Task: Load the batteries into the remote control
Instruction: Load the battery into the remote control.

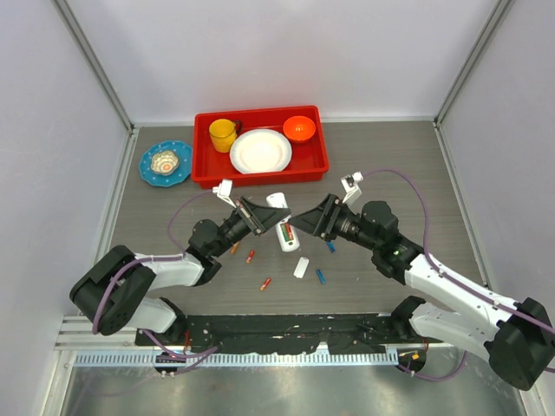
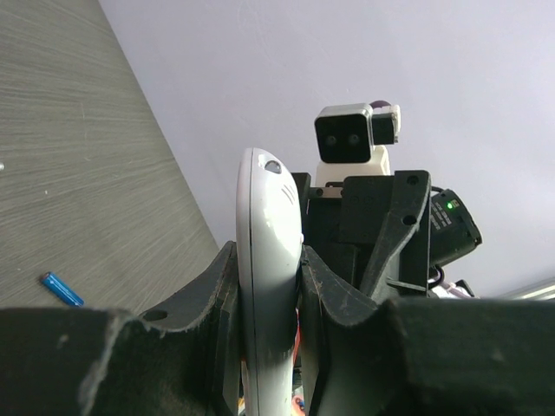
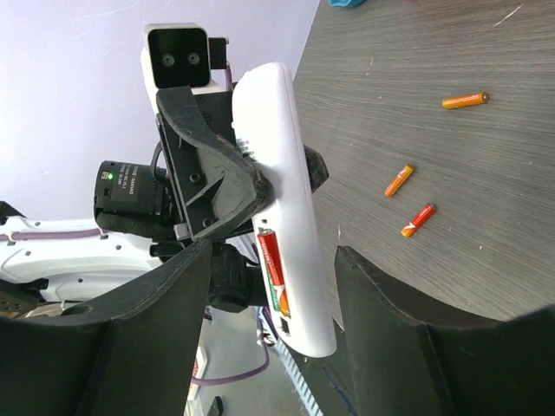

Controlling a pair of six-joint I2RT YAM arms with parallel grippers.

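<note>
Over mid-table the left gripper is clamping the remote control, recess facing the right gripper — which is gaping open and empty, loose batteries lying just below it

I count three orange-red batteries loose, two blue, one more in the single remote control; one cover, tray, cup, bowl; two plates.

Lab: grey table within white panel walls
</note>
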